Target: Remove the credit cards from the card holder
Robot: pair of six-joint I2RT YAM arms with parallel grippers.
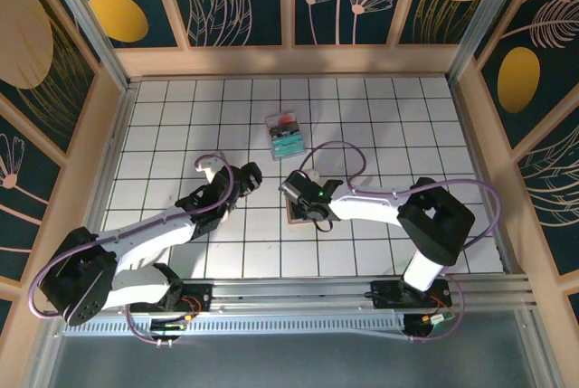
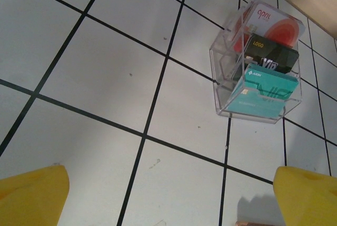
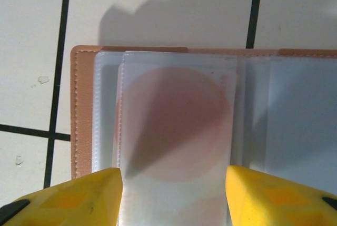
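1. The card holder (image 3: 81,110) lies open and flat on the bench (image 1: 163,135), about mid-bench and directly under the right gripper (image 3: 174,194).
2. Inside it are clear sleeves (image 3: 295,131). The front one holds a card (image 3: 174,126) with a red disc, which sits fully inside the plastic.
3. Right gripper: jaws partly apart, one finger on each side of that sleeve, nothing pinched. I cannot tell whether the tips touch the plastic.
4. Left gripper (image 2: 171,199): released, jaws wide and empty, hanging over bare bench just left of the card holder.
5. A clear box (image 2: 258,62) stands farther back, well apart from both grippers. The boxed cards (image 2: 268,57) are red-and-white, black and teal.
6. Step in hand (judgement): getting a hold on the red-disc card.
7. The next move calls for finding the sleeve's open edge, pinching the card there and sliding it out in line with the sleeve. The card holder may drag along, so the left gripper could pin it down.
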